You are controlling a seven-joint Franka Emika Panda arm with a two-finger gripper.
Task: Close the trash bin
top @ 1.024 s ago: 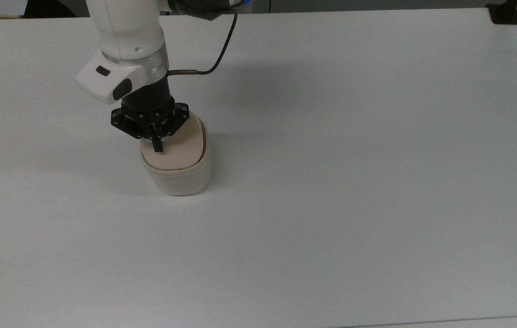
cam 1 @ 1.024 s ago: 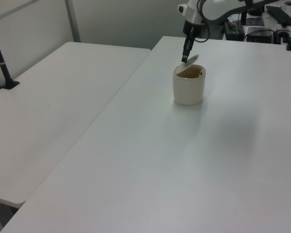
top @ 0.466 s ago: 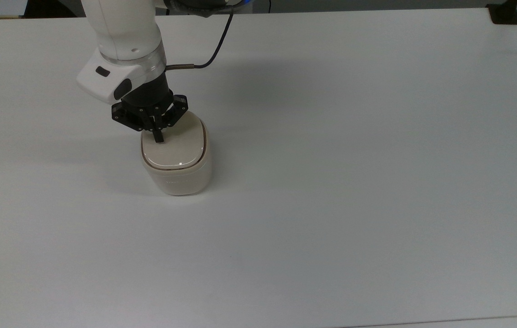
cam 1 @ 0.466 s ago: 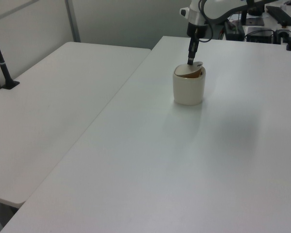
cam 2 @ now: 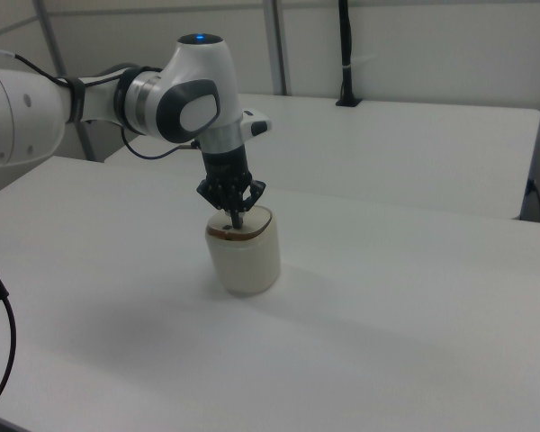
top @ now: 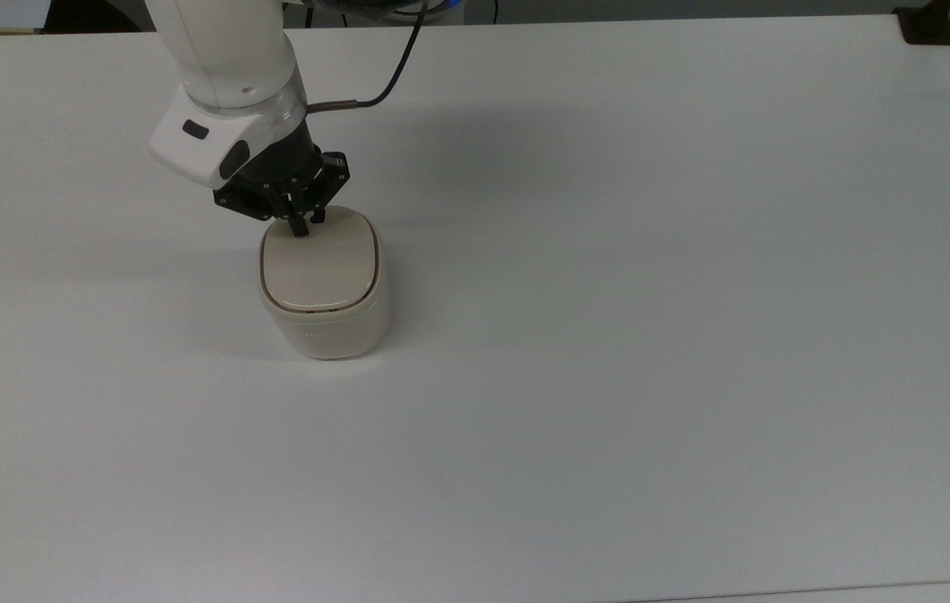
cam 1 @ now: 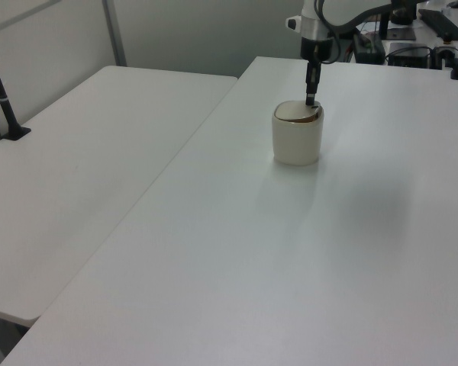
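gripper (top: 301, 224) fingers pinched together, gripping nothing, tips pressing lid edge | trash bin (top: 323, 289) directly beneath gripper, lid lying nearly flat | bin on white table (top: 651, 293)

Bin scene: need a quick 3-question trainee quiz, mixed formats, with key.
1. True or false: the bin lies on its side.
2. Where do the tips of the gripper sit on the lid? A) centre B) near the edge at the top view's top C) off the lid
3. Fill in: in the left view the lid looks nearly ____ on the bin.

Key: 1 false, it stands upright on the table. 2 B. 3 flat (lowered).
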